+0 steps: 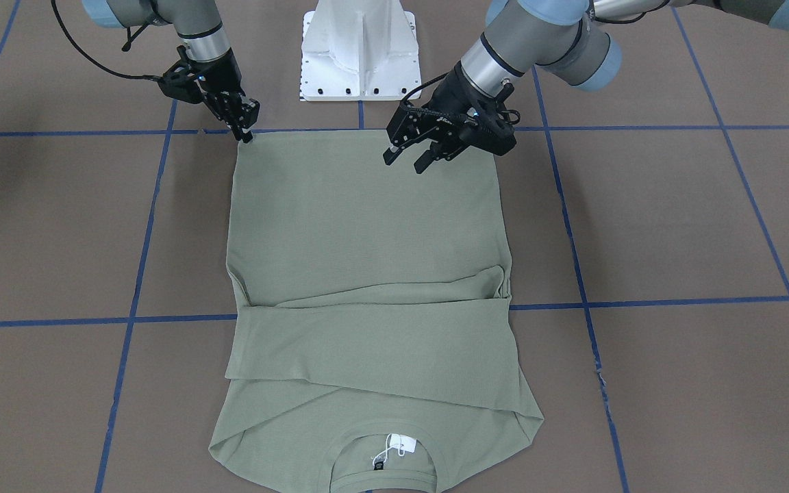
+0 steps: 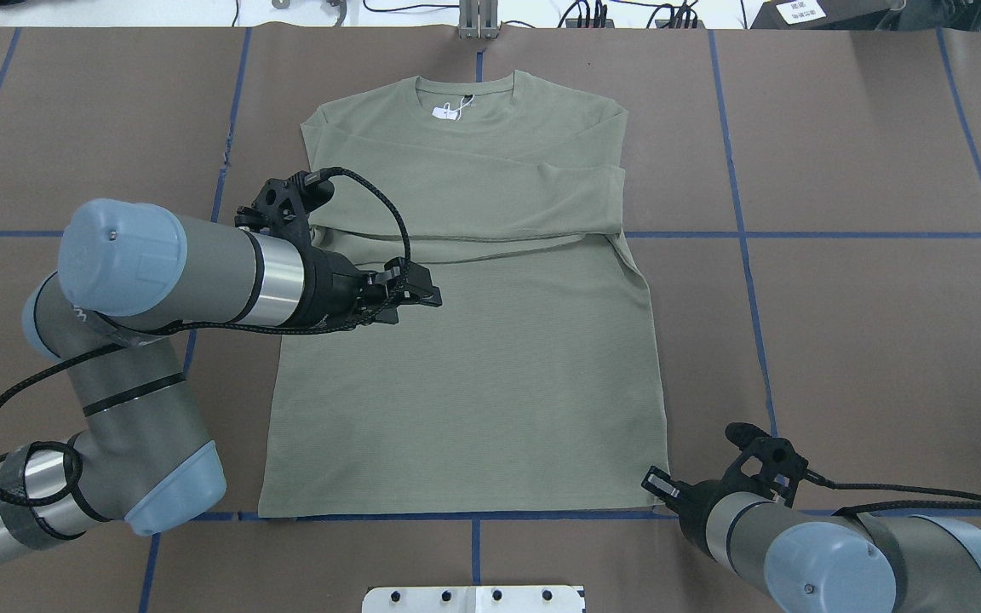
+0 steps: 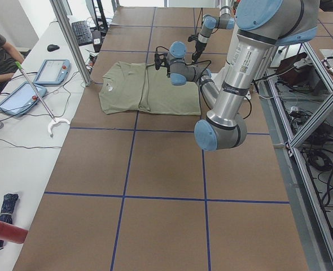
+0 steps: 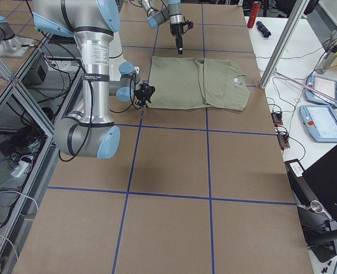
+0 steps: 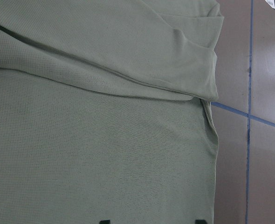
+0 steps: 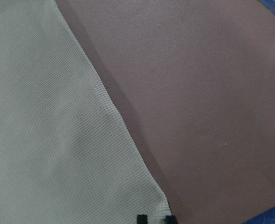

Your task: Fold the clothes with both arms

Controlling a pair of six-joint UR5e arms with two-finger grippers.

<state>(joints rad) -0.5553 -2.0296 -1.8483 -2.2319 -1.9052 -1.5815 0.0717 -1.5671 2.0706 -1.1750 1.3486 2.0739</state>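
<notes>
From this end I see the shirt (image 4: 197, 83) lying flat on the brown surface (image 4: 214, 171), which is gridded with blue tape. Its hem is toward the robot, and a fold runs across it near the shoulders. My right arm (image 4: 94, 63), near and large, has the right end effector (image 4: 144, 95) at the near hem corner; its jaws are too small for me to read. The far left arm (image 4: 157, 12) hangs the left end effector (image 4: 180, 47) pointing down over the shirt.

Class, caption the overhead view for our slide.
Green shirt lies flat, sleeves folded in; open left gripper hovers above it, right gripper at a hem corner.
</notes>
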